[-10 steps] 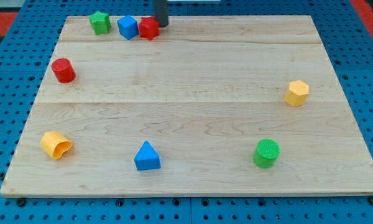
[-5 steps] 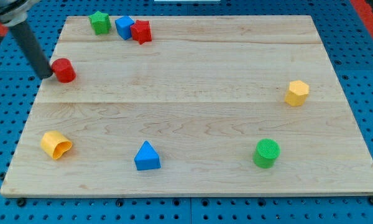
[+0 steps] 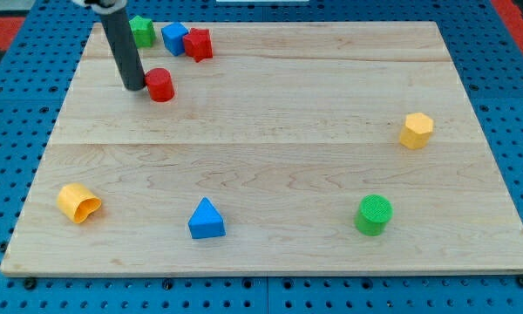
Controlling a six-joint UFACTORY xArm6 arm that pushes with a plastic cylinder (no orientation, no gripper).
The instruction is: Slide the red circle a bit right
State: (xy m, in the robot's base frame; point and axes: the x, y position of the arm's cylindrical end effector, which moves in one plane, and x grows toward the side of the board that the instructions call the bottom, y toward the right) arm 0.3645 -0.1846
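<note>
Fingers are something you don't have on this rig, so nothing can spread or pinch: your arm ends in a straight dark rod, and my tip (image 3: 136, 87) sits on the wooden board (image 3: 270, 166) touching, or all but touching, the view's left flank of the red circle (image 3: 160, 85). That is the side you want for a push toward the view's right, since the block lies directly ahead of the tip along that line. Up and to the right of the tip, near the board's top edge, the red block (image 3: 198, 44), the blue cube (image 3: 175, 38) and the green block (image 3: 140, 30) crowd together, clear of the circle's path. Far below the tip lie the orange block (image 3: 78, 201) and blue triangle (image 3: 206, 219); well off to the right sit the yellow block (image 3: 416, 130) and green cylinder (image 3: 374, 215).
</note>
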